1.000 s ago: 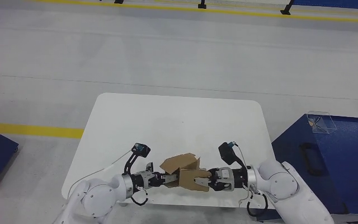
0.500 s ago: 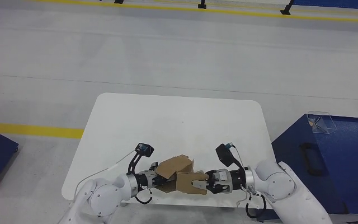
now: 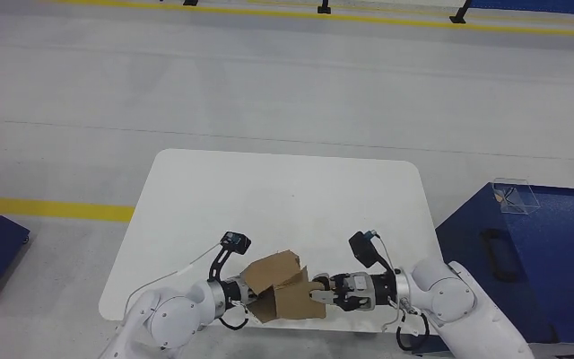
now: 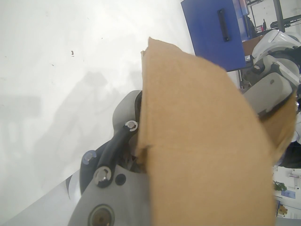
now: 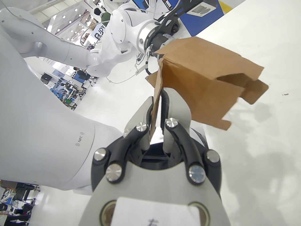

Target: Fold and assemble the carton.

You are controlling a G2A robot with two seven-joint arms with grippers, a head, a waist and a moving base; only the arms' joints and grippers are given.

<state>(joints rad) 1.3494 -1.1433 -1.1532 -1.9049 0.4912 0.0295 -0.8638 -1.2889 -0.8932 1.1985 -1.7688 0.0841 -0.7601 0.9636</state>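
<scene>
Roughly midway. Held clear of the counter (image 3: pixel 269 197) near its 6 o'clock edge: brown carton (image 3: pixel 280 289), squared into a tube, end flaps loose. Being let go at a 3 o'clock flap by the right pincer (image 5: pixel 158 102); apparently gripped at 9 o'clock by the left pincer (image 4: pixel 141 116). Flaps yet to close.

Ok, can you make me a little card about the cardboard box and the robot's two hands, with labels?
Thing: carton, brown, partly folded, end flaps hanging open
Where: lifted off the table, near its front edge, between the two arms
Right gripper: letting go of a carton flap between its fingers
Left gripper: at the carton's opposite end; cardboard hides its grip
Job done: not yet
</scene>
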